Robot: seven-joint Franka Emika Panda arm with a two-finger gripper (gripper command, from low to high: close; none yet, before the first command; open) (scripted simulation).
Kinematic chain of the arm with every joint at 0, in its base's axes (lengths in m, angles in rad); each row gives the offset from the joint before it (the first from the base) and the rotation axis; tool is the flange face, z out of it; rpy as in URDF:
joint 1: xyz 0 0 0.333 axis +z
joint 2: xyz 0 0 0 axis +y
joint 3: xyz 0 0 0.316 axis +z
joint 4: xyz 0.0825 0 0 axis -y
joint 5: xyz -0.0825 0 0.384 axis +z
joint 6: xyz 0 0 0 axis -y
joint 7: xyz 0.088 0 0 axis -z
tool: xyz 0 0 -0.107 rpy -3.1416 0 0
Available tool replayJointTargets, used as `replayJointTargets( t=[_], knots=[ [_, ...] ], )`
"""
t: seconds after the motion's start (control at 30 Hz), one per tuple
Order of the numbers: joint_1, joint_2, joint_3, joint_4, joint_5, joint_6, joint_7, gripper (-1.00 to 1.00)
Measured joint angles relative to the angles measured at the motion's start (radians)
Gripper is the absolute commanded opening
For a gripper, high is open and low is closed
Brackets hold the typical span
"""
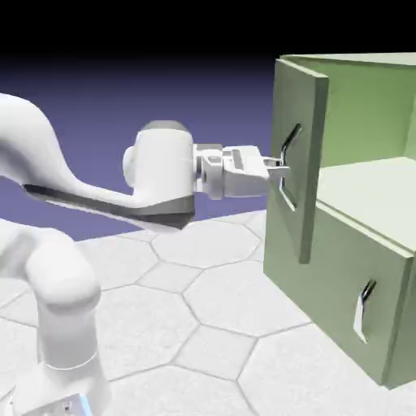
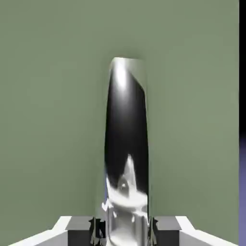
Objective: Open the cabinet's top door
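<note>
Gripper (image 1: 279,169) clamped on the handle (image 1: 287,166) of the top door (image 1: 294,122), which stands swung out from the cabinet (image 1: 370,244).

The hand reaches level so the fingers (image 2: 166,226) pinch the bar from both sides, letting a pull swing the panel. The upper compartment already shows; the lower panel (image 1: 341,284) remains flush.

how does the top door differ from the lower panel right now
The top door is swung open, showing the cabinet's inside; the lower panel is shut. The tool is clamped on the top door's handle; the lower panel's handle is untouched and shorter. Both are sage green.
</note>
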Motion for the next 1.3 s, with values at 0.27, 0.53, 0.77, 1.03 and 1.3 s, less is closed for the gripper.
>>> replayJointTargets(
  t=[0.27,0.53,0.77,1.03,1.3],
  knots=[
    [-0.289,-0.116,0.280,-0.083,0.217,0.103,-0.002,-1.00],
    [-0.563,-0.267,0.498,-0.135,0.441,0.283,-0.042,-1.00],
    [-0.538,-0.384,0.526,-0.220,0.742,0.241,-0.314,-1.00],
    [-0.335,-0.532,0.610,-0.307,1.086,-0.018,-0.584,-1.00],
    [-0.118,-0.621,0.836,-0.301,1.385,-0.365,-0.689,-1.00]
  ],
)
